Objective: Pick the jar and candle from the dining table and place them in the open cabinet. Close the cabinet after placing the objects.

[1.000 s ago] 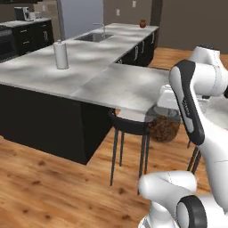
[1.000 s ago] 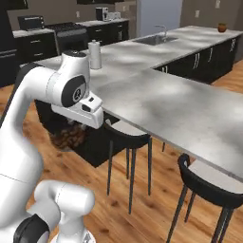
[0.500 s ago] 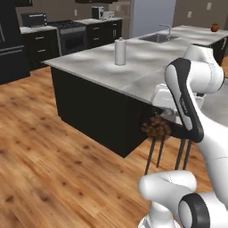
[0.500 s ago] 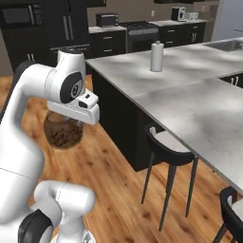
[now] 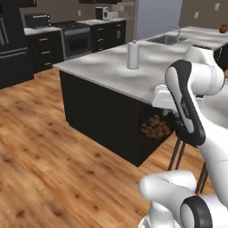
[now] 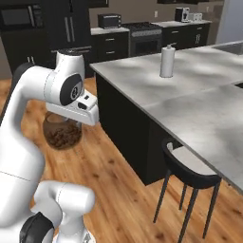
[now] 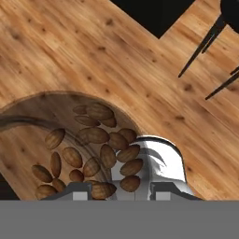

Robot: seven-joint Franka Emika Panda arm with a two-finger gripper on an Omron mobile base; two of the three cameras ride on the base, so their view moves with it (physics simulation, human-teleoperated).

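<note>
The jar [image 5: 155,127], round clear glass full of brown nuts, hangs in the air under my hand, above the wooden floor and beside the black side of the island. My gripper [image 5: 161,112] is shut on its top. From the right base the jar [image 6: 61,133] hangs below the gripper [image 6: 68,119] at the left. Looking down along the fingers, the jar [image 7: 93,149] lies right under the gripper [image 7: 119,189], with floor boards beneath. The candle, the dining table and the cabinet are out of view.
A kitchen island [image 5: 107,71] with a marble top and black sides stands ahead, with a paper towel roll [image 6: 166,61] on it. A black stool [image 6: 187,173] stands at its side. Black drawers and a stove [image 5: 78,38] line the back wall. Open wooden floor [image 5: 49,147] lies left.
The whole picture has shifted in both base views, so the base has turned to the left. The jar stays in the gripper, in the same place relative to the arm.
</note>
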